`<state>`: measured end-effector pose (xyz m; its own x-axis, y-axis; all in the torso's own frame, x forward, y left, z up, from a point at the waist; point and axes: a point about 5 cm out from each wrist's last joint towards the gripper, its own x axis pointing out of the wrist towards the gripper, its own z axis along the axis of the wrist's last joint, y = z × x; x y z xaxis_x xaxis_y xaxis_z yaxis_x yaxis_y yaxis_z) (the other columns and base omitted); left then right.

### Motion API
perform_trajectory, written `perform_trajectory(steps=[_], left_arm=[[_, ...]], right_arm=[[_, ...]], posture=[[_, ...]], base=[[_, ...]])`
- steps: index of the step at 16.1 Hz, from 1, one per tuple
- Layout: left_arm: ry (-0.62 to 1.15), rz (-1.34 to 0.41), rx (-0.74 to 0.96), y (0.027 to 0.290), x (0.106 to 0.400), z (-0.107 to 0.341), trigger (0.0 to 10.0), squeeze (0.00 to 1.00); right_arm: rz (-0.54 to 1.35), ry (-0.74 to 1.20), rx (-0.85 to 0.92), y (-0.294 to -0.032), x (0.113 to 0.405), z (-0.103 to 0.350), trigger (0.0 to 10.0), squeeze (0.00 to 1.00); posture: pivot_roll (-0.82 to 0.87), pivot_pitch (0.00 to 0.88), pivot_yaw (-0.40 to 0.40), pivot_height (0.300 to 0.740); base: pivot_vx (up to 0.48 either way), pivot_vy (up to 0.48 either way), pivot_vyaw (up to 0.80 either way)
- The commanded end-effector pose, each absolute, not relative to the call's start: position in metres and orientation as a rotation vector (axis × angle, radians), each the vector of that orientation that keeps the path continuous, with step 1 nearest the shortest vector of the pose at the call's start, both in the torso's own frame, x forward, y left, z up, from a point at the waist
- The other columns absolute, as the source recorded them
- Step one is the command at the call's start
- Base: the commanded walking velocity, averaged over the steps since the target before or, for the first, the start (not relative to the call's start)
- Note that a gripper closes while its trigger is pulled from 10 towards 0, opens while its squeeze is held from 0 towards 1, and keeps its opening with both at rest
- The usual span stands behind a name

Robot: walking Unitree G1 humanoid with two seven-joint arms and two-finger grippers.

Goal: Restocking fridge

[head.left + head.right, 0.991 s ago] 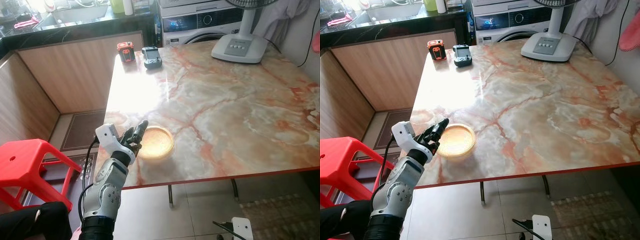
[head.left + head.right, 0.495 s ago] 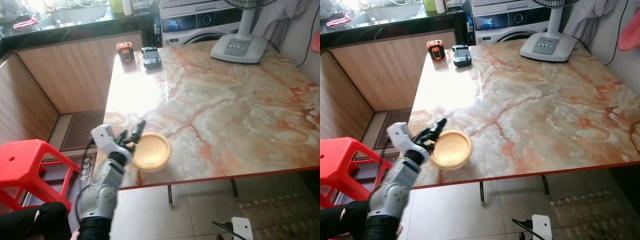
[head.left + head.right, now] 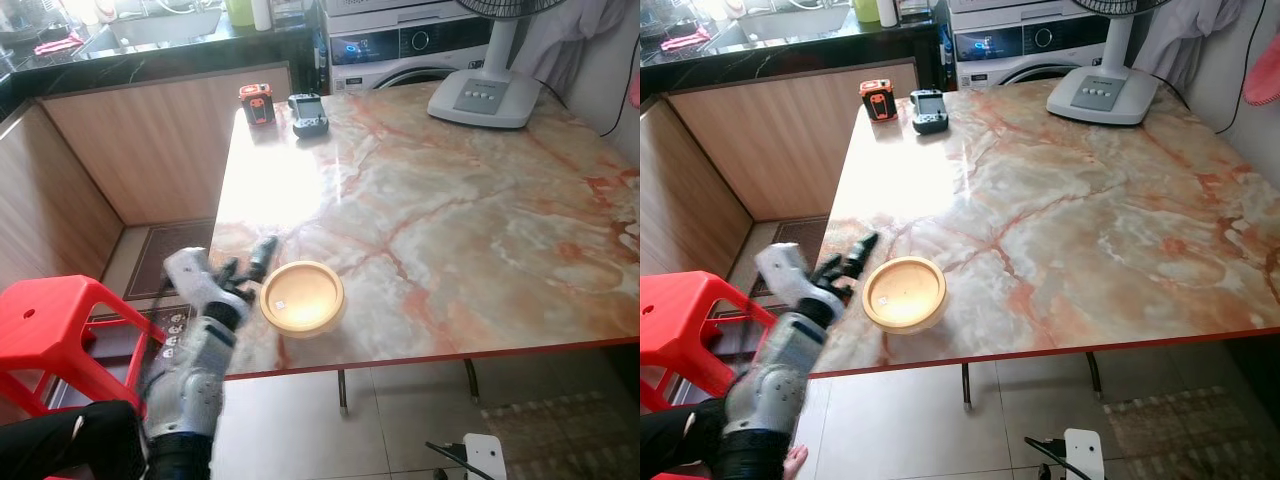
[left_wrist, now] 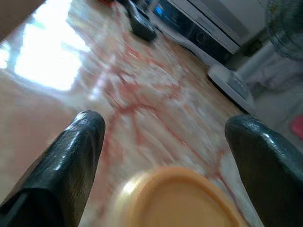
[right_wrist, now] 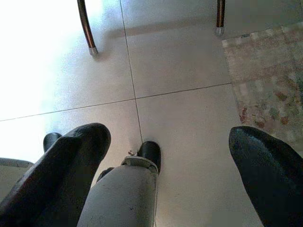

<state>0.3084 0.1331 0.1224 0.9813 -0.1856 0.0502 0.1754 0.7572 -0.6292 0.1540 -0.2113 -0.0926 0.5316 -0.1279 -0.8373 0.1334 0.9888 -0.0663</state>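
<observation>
**Left gripper drawn back from the dish at the near-left edge of the worktop**

Between the earlier frames and this one, the left gripper (image 3: pixel 252 262) had pulled leftward off the yellow dish (image 3: pixel 302 297), and the dish itself had slid nearer the worktop's near edge. The fingers (image 4: pixel 71 151) stood wide apart and held nothing; in the left wrist view the dish rim lay between and just ahead of them. The right gripper (image 5: pixel 168 156) hung idle over the floor tiles, its fingers likewise spread and empty.

The dish sat upright and empty near the near-left corner of the marble-patterned worktop (image 3: pixel 480 200). It looked shallow, stiff and light, probably plastic or wood, and so unlikely to break; on the glossy top it would slide readily under a sideways push. A pinch across the raised rim on the side facing the gripper seemed the surest hold.

Far along the worktop lay an orange-and-black device (image 3: pixel 255 103) and a dark handheld controller (image 3: pixel 307 113), well apart from the dish, with a fan base (image 3: pixel 485 95) at the far right. A red stool (image 3: pixel 45 325) stood on the floor to the left, and a washing machine (image 3: pixel 400 50) beyond the far edge. No fridge could be made out.
</observation>
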Motion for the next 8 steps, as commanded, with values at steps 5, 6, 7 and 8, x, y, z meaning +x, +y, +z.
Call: perform_trajectory(steps=[5, 6, 7, 8], left_arm=[[0.101, -0.23, -0.658, 0.144, 0.31, 0.109, 10.0, 0.0], [0.095, -0.192, -0.632, 0.159, 0.31, 0.109, 10.0, 0.0], [0.097, -0.178, -0.627, 0.164, 0.31, 0.108, 10.0, 0.0], [0.111, -0.176, -0.623, 0.168, 0.31, 0.106, 10.0, 0.0]], right_arm=[[-0.149, 1.0, 0.011, -0.208, 0.153, -0.093, 10.0, 0.0], [-0.149, 1.0, 0.01, -0.208, 0.153, -0.093, 10.0, 0.0], [-0.149, 1.0, 0.009, -0.208, 0.154, -0.093, 10.0, 0.0], [-0.147, 1.001, 0.007, -0.209, 0.154, -0.093, 10.0, 0.0]], posture=[[-0.07, 0.0, 0.1, 0.74], [-0.07, 0.0, 0.098, 0.74], [-0.07, 0.0, 0.096, 0.74], [-0.06, 0.0, 0.093, 0.74]], base=[[0.0, 0.0, 0.0], [0.0, 0.0, 0.0], [0.0, 0.0, 0.0], [0.0, 0.0, 0.0]])
